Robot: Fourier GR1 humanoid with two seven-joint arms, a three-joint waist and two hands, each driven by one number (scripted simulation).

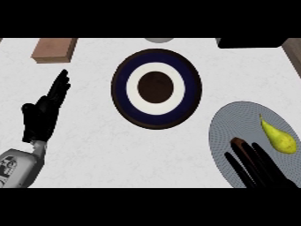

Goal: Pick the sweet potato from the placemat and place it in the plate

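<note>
The sweet potato (pixel 238 142), dark reddish-brown, lies on the round grey placemat (pixel 234 119) at the lower right, and only its upper end shows. My right hand (pixel 255 170) comes in from the bottom edge with straight fingers lying over the sweet potato's lower part; whether they touch it I cannot tell. A yellow pear (pixel 278 137) lies on the same mat, just right of the fingers. The plate (pixel 122 90), with a dark blue rim, a white ring and a brown centre, sits mid-counter, up and left of the mat. My left hand (pixel 40 118) rests open at the left, fingers up.
A wooden block (pixel 54 49) stands at the back left. A grey round object (pixel 159 39) shows at the back edge, and a black box (pixel 250 43) at the back right. The white counter ends at wooden strips on both sides.
</note>
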